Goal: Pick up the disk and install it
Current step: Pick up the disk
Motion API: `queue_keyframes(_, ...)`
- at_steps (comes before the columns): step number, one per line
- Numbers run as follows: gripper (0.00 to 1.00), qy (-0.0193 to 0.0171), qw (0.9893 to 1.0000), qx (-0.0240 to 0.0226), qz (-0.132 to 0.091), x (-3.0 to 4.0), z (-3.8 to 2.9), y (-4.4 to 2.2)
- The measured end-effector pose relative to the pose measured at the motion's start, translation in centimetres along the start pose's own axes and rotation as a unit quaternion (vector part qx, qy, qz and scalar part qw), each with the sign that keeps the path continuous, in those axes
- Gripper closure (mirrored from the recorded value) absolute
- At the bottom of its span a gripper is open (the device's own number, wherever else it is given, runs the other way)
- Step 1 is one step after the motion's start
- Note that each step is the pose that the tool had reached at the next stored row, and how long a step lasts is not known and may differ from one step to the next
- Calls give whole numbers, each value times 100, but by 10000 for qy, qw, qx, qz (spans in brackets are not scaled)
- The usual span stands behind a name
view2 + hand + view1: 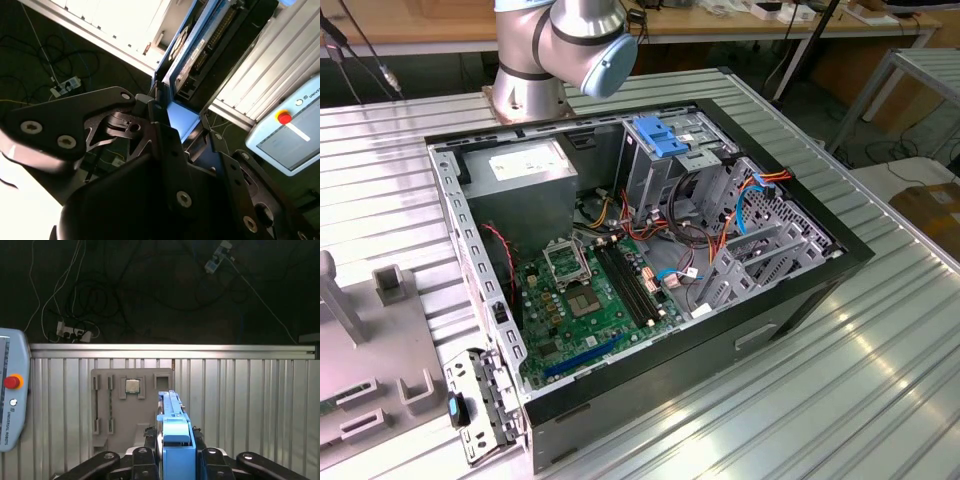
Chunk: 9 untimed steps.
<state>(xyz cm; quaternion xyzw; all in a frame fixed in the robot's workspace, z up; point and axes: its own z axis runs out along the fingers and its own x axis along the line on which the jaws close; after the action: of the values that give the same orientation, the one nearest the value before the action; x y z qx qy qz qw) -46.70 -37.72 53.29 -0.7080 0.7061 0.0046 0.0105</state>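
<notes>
In both wrist views my gripper (176, 452) is shut on the disk (175, 422), which I see edge-on with blue plastic rails along its sides. In the second wrist view the disk (192, 50) sticks out past the black finger linkages of the gripper (172, 125), showing grey metal and a connector row. The disk is held up in the air above the ribbed metal table (240, 405). In the exterior view the open computer case (720, 345) lies on the table, and a drive cage with a blue latch plate (660, 135) stands at its far end.
Inside the case are a grey power-supply box (525, 170), a green motherboard (590, 300) and loose cables (695, 255). A grey fixture plate holding a small chip (132, 386) lies on the table below the gripper. A teach pendant (10, 390) sits at the table's side.
</notes>
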Motion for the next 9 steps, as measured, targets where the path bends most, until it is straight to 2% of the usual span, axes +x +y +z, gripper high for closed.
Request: queue_keyframes(9, 63, -6, 10000, 0, 0, 0, 2, -1)
